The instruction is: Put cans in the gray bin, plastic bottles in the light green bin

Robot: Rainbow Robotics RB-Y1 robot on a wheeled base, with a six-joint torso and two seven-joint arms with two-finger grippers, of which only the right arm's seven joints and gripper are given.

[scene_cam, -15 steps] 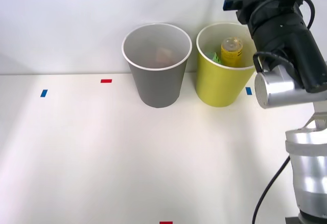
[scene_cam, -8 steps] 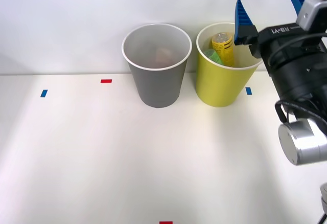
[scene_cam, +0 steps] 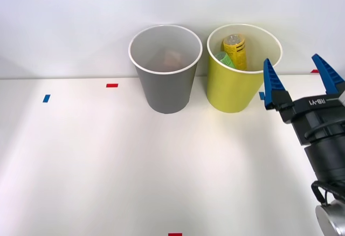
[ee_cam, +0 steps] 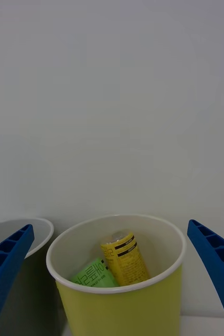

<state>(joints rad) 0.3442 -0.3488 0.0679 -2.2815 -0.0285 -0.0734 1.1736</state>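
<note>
The gray bin [scene_cam: 166, 82] stands at the back of the table with something pinkish low inside it. Right beside it is the light green bin [scene_cam: 235, 85], also seen from the wrist camera [ee_cam: 127, 304]. A yellow plastic bottle [scene_cam: 235, 50] [ee_cam: 125, 260] leans inside the light green bin, with a smaller green bottle [scene_cam: 225, 60] [ee_cam: 94, 274] next to it. My right gripper [scene_cam: 301, 82] hangs open and empty to the right of the light green bin, nearer to me. Its blue fingers [ee_cam: 7, 268] frame that bin in the wrist view.
Small red tape marks [scene_cam: 112, 85] and blue tape marks [scene_cam: 46, 98] lie on the white table. A plain white wall rises directly behind both bins. Wide bare tabletop [scene_cam: 135, 171] spreads in front of them.
My right arm has pulled back from above the light green bin, dropping down and toward me on the right. The yellow bottle has settled leaning inside that bin.
</note>
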